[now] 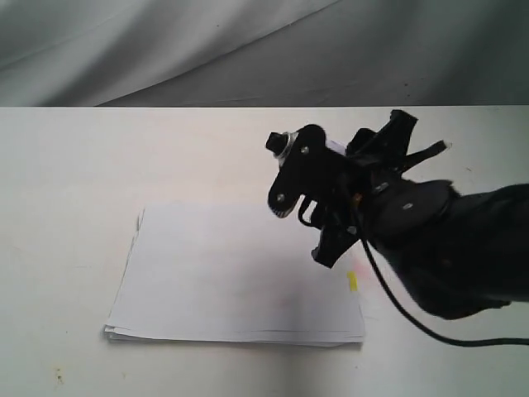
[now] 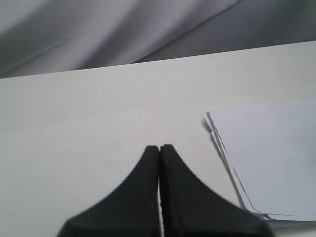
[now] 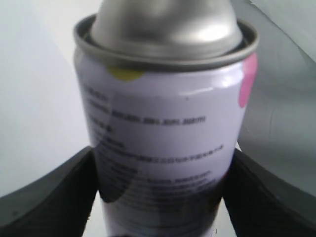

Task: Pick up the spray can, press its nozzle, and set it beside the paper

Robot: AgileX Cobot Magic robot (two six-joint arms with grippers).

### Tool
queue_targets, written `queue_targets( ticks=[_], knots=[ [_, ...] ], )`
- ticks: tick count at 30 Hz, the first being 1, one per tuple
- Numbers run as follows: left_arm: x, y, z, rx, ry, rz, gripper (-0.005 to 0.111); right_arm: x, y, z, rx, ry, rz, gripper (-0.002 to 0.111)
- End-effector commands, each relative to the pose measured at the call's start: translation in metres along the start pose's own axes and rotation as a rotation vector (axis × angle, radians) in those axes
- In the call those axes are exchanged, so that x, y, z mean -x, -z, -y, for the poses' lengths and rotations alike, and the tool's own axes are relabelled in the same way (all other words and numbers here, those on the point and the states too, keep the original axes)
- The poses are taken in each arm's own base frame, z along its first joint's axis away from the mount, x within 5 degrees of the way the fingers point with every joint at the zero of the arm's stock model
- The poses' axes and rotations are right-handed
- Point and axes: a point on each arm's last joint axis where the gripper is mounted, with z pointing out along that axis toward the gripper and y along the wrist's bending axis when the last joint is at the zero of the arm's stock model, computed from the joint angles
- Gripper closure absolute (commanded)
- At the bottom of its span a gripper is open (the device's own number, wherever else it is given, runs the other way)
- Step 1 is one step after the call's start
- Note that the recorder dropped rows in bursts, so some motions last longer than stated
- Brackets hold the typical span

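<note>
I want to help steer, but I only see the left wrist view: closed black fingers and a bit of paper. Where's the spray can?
Observer: The right gripper has the spray can, clamped from both sides.
Operator: Is it over the paper yet?
Observer: In the exterior view it looks lifted, hanging over the far right part of the paper.
</note>
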Motion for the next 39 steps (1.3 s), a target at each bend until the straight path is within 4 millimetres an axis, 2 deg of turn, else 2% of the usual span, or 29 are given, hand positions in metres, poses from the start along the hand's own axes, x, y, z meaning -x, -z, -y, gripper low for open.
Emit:
queue_targets(
  ticks=[1, 6, 13, 39],
  knots=[
    [-0.001, 0.0, 0.0, -0.004, 0.009, 0.004, 0.107, 0.004, -0.008, -0.012, -0.087, 0.071, -0.028, 0.108],
    [-0.001, 0.0, 0.0, -0.004, 0.009, 0.004, 0.107, 0.0, -0.019, -0.029, -0.124, 0.166, -0.092, 0.108],
    [-0.001, 0.0, 0.0, -0.004, 0.009, 0.004, 0.107, 0.006, -0.017, -0.052, -0.099, 0.225, -0.074, 0.108],
    [-0.001, 0.0, 0.0, -0.004, 0.009, 0.004, 0.107, 0.006, -0.015, -0.049, -0.15, 0.23, -0.087, 0.108]
  ],
)
